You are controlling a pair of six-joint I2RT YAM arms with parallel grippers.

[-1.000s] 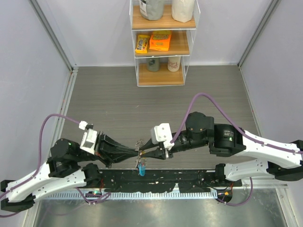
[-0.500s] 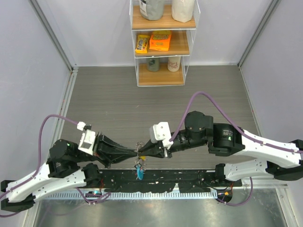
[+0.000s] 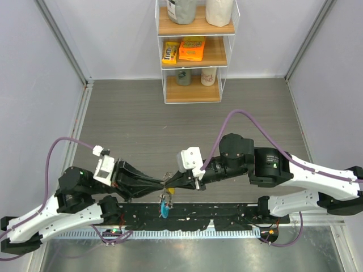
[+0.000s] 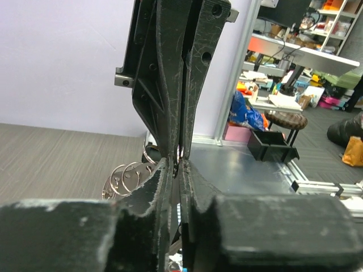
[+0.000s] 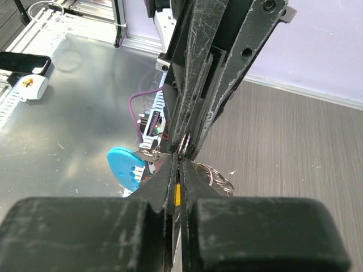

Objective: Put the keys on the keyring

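My left gripper [image 3: 162,183] and right gripper [image 3: 171,181] meet tip to tip low in the top view, near the table's front edge. In the left wrist view my left gripper [image 4: 178,163] is shut, with thin silvery wire pinched at its tips. Several loops of the keyring [image 4: 126,178] hang to its left. In the right wrist view my right gripper [image 5: 178,161] is shut on a yellow key [image 5: 177,195]. The keyring's blue crescent tag [image 5: 126,168] hangs to its left, and the tag also shows below the tips in the top view [image 3: 163,208]. No red key shows.
A wooden shelf unit [image 3: 194,51] with snack packs and jars stands at the back. A black rail [image 3: 227,214] runs along the near edge, with a metal plate [image 3: 187,252] in front. Grey walls close both sides.
Both grippers have shifted slightly left, still tip to tip. The blue tag has swung a little left and down.
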